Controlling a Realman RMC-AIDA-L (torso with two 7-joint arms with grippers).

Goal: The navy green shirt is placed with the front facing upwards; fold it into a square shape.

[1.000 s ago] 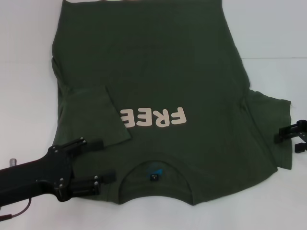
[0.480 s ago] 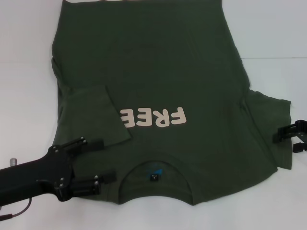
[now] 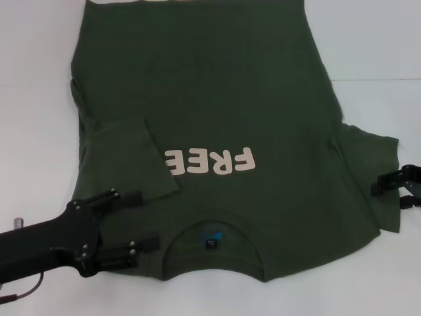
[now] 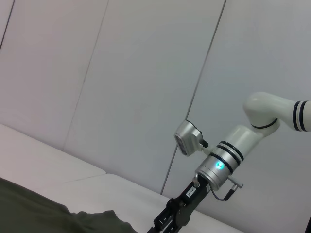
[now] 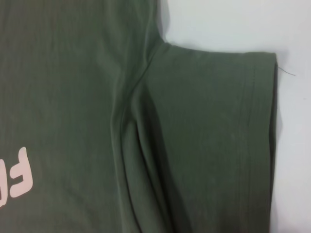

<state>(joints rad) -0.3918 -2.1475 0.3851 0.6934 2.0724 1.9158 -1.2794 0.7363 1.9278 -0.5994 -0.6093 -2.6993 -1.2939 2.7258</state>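
The navy green shirt (image 3: pixel 217 105) lies flat on the white table, front up, collar and blue label (image 3: pixel 212 238) toward me. Its cream print (image 3: pixel 210 160) shows, partly covered at the left. The left sleeve (image 3: pixel 128 155) is folded inward onto the chest. The right sleeve (image 3: pixel 371 171) lies spread out; it also shows in the right wrist view (image 5: pixel 214 136). My left gripper (image 3: pixel 150 219) is open, high over the left shoulder next to the collar. My right gripper (image 3: pixel 388 195) is open at the outer edge of the right sleeve.
The white table (image 3: pixel 33 131) surrounds the shirt, with bare room on the left and the far right. The shirt's hem (image 3: pixel 145 2) reaches the far edge of the head view. The left wrist view shows my right arm (image 4: pixel 218 165) before a plain wall.
My right gripper has shifted slightly inward toward the right sleeve. The left arm and the shirt have not moved.
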